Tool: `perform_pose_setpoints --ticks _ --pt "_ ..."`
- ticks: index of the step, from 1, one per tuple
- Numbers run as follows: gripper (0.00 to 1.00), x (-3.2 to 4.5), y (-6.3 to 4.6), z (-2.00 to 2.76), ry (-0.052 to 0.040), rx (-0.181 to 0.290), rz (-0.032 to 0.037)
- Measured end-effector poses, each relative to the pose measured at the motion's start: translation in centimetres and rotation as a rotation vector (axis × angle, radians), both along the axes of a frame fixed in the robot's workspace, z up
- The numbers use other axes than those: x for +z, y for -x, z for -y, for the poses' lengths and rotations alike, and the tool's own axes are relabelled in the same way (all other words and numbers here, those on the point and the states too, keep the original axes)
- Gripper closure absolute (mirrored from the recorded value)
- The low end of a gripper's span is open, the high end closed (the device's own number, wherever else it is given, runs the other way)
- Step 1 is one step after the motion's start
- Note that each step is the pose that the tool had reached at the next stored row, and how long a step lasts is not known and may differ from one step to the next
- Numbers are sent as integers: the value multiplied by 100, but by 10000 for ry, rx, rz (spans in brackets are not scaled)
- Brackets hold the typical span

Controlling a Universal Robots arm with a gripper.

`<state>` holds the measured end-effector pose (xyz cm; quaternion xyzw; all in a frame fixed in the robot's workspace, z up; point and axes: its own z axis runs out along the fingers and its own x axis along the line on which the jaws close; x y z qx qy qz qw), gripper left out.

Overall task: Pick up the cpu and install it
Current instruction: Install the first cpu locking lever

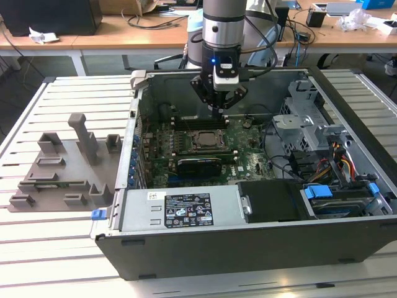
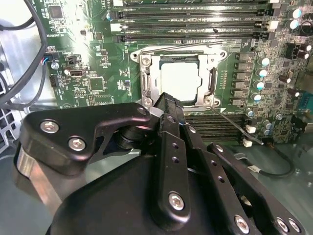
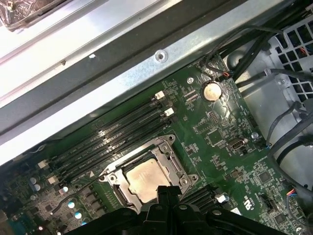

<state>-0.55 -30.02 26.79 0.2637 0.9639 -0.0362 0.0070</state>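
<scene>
The cpu (image 1: 206, 139) lies flat in the motherboard socket inside the open computer case, its silvery top framed by the socket's metal bracket. It also appears in both wrist views (image 2: 180, 81) (image 3: 143, 180). My gripper (image 1: 216, 113) hangs just above the socket's far edge, a little above the board. In both wrist views its black fingers (image 2: 172, 113) meet at a point beside the cpu. The gripper (image 2: 168, 100) (image 3: 168, 190) is shut with nothing between its tips and stands apart from the cpu.
A grey plastic fixture tray (image 1: 62, 167) lies on the slatted table at the exterior view's left. The power supply (image 1: 186, 211) lines the case's near side. A drive cage (image 1: 304, 118) and cables (image 1: 338, 155) fill the exterior view's right. Memory slots (image 2: 195, 19) run beside the socket.
</scene>
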Motion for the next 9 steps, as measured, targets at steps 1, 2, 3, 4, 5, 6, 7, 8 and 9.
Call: perform_pose_setpoints --ticks 1,2,3,4,5,6,7,8,9 --pt "89 0 0 0 0 49 -1" --pt "89 0 0 0 0 108 0" --pt "89 0 0 0 0 150 0" --pt "89 0 0 0 -1 239 0" --pt "89 0 0 0 0 311 -1" --pt "89 0 0 0 0 406 0" --pt "89 0 0 0 0 472 0" --pt "89 0 0 0 0 552 0" --pt "89 0 0 0 0 626 -1"
